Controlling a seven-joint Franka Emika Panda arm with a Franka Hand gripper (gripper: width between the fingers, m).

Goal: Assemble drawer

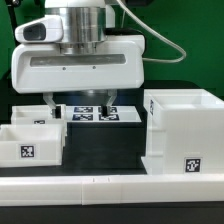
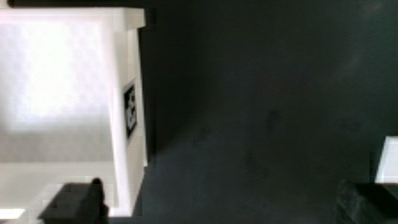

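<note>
Gripper (image 1: 78, 103) fingers spread wide, nothing btwn them, low over the dark table (image 1: 105, 152).

Drawer parts are all apart, none slotted in:
- Second tray (image 1: 35, 117) sits just beside one finger.
- Tagged tray (image 1: 28, 145) is next to it.
- Housing (image 1: 185, 135) is farther off on the other side.

Step looks like picking a tray. Set the jaws astride one wall, drop straight, and close w/o nudging its neighbour.

Trays look empty. Housing is hollow, inside mostly hidden.

Wrist view shows a white tagged wall (image 2: 98, 100) right beside one fingertip (image 2: 71, 200); can't tell which part.

Marker board (image 1: 95, 116) is just behind the gripper, and the rail (image 1: 110, 185) is past the trays.
</note>
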